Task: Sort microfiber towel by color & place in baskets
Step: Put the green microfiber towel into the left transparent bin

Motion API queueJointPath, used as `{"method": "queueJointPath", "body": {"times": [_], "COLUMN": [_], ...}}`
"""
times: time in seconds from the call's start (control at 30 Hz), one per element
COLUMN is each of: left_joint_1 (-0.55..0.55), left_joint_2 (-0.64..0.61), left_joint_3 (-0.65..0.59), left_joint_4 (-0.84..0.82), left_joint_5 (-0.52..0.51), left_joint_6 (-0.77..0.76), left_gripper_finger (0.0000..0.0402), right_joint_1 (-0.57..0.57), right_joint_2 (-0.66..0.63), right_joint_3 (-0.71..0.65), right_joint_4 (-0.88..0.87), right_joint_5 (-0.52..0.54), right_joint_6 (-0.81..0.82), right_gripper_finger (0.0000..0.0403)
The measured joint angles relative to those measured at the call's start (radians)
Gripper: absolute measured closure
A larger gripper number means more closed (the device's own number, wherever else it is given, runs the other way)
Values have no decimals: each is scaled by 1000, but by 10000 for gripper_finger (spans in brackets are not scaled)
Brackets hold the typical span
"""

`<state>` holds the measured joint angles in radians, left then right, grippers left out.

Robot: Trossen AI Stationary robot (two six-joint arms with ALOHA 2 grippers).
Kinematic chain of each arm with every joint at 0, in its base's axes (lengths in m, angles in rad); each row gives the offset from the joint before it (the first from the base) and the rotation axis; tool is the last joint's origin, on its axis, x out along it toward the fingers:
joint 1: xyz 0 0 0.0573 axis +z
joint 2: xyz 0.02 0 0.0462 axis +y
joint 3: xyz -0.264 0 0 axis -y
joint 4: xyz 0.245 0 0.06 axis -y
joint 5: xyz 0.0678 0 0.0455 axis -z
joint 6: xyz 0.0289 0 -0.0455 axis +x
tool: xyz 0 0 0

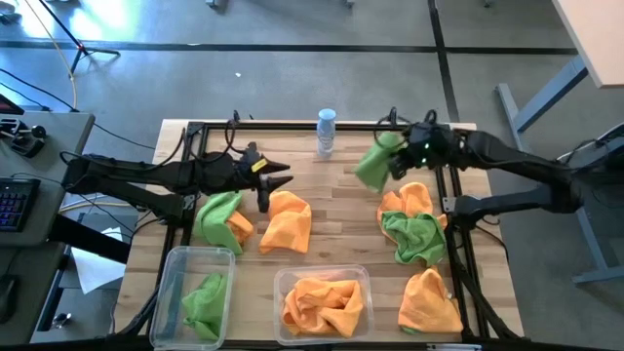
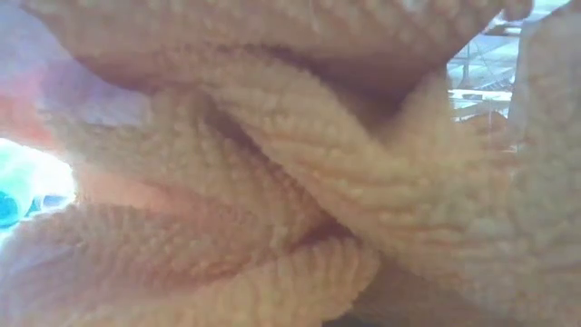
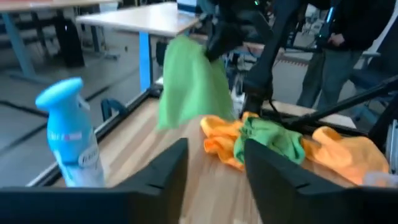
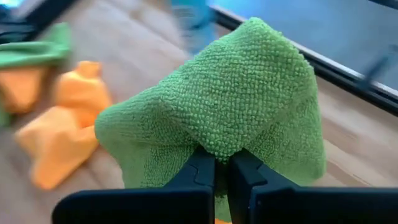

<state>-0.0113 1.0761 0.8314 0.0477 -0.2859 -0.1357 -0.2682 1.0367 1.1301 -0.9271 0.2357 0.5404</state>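
Observation:
My right gripper (image 1: 402,156) hovers over the table's far right part, shut on a bright green towel (image 1: 373,166). My left gripper (image 1: 277,180) is open at the table's middle left and touches nothing. It sits just beyond a loose orange towel (image 1: 289,220), with a green towel (image 1: 218,218) to that towel's left. Both lie crumpled on the wood. The narrower basket (image 1: 174,283) at the near left holds a green towel (image 1: 206,300). The wider basket (image 1: 363,281) holds orange towels (image 1: 322,302). The low view is filled by orange towel (image 2: 290,182). My right gripper pinches the green towel between its two fingers (image 4: 200,169) at a bunched peak of cloth (image 4: 221,140); how many layers it has, I cannot tell. The towel (image 3: 189,87) hangs slack below the gripper, lifted clear of the table.
A small blue bottle with a blue cap (image 1: 326,132) stands at the table's far edge between the arms. On the right lie an orange towel (image 1: 409,200), a green towel (image 1: 414,239) and another orange towel (image 1: 429,302). A person (image 3: 348,43) stands beyond the table.

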Motion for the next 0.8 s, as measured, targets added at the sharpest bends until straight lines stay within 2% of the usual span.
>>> {"method": "queueJointPath", "body": {"times": [0.17,0.3,0.5,0.8], "left_joint_1": [0,0,0,0], "left_joint_2": [21,54,144,323], "left_joint_3": [0,31,129,264], "left_joint_4": [79,93,93,7], "left_joint_5": [0,1,22,97], "left_joint_6": [28,37,111,157], "left_gripper_finger": [185,159,153,153], "right_joint_1": [152,228,266,265], "right_joint_2": [100,199,314,406], "right_joint_3": [0,0,11,183], "right_joint_4": [185,359,570,569], "right_joint_5": [9,5,-27,-109], "right_joint_6": [-56,-160,-297,-444], "right_gripper_finger": [402,402,403,403]}}
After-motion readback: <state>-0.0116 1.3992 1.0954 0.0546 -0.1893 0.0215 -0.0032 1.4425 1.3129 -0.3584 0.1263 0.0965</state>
